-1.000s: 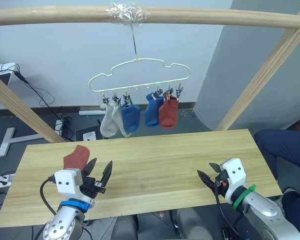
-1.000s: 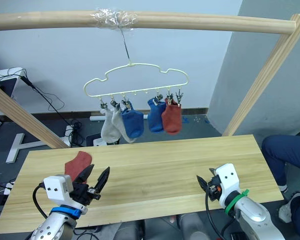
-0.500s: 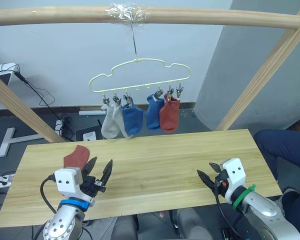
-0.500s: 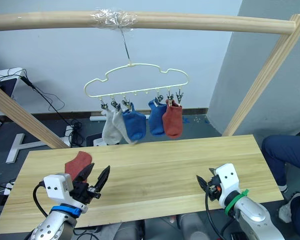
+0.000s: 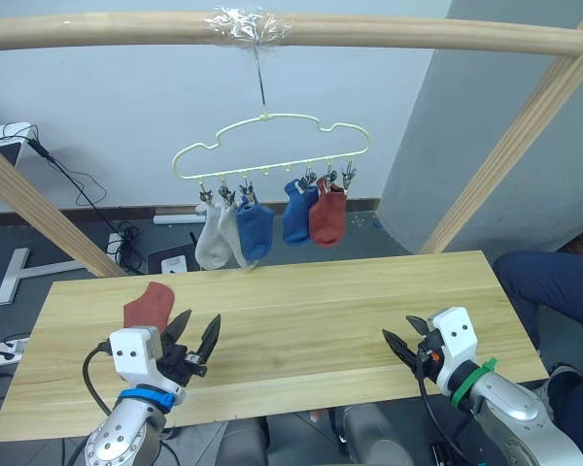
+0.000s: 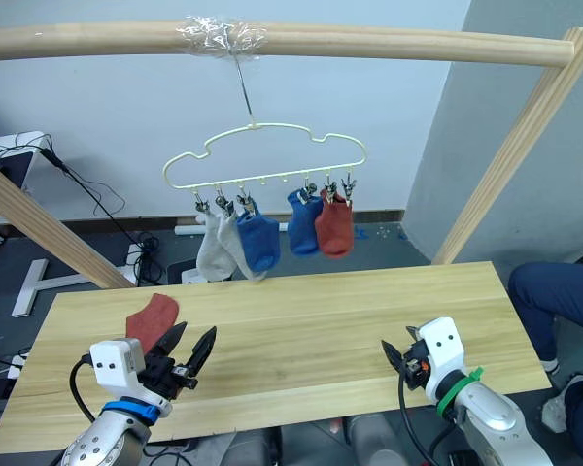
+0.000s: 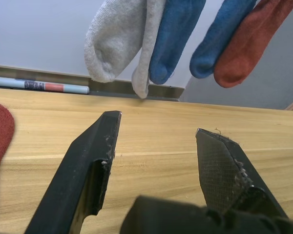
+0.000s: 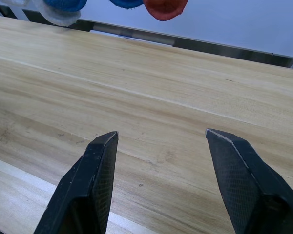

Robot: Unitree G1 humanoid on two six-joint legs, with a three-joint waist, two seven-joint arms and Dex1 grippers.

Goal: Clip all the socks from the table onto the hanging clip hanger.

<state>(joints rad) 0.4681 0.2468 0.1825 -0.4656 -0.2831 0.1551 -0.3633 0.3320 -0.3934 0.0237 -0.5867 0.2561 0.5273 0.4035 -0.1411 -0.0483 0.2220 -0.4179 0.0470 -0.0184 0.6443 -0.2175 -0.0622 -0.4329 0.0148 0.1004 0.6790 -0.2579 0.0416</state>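
Note:
One rust-red sock [image 5: 148, 303] lies on the pale wood table [image 5: 301, 311] at its left side. My left gripper [image 5: 196, 338] stands open just to the right of that sock, nothing between its fingers. My right gripper [image 5: 401, 343] is open over the table's right front part, also holding nothing. Above the table's far edge hangs the pale yellow clip hanger [image 5: 272, 146] from a wooden beam. Clipped to it are two light grey socks [image 5: 214, 236], two blue socks [image 5: 256, 229] and a rust-red sock [image 5: 327, 216].
Thick wooden beams [image 5: 505, 146] slant up at both sides and cross overhead. A person's dark-trousered leg [image 5: 549, 286] is beyond the table's right end. Cables and a power strip [image 5: 117, 243] lie on the floor behind.
The hanging socks have swung slightly. My left gripper has shifted a little; the right gripper has not moved.

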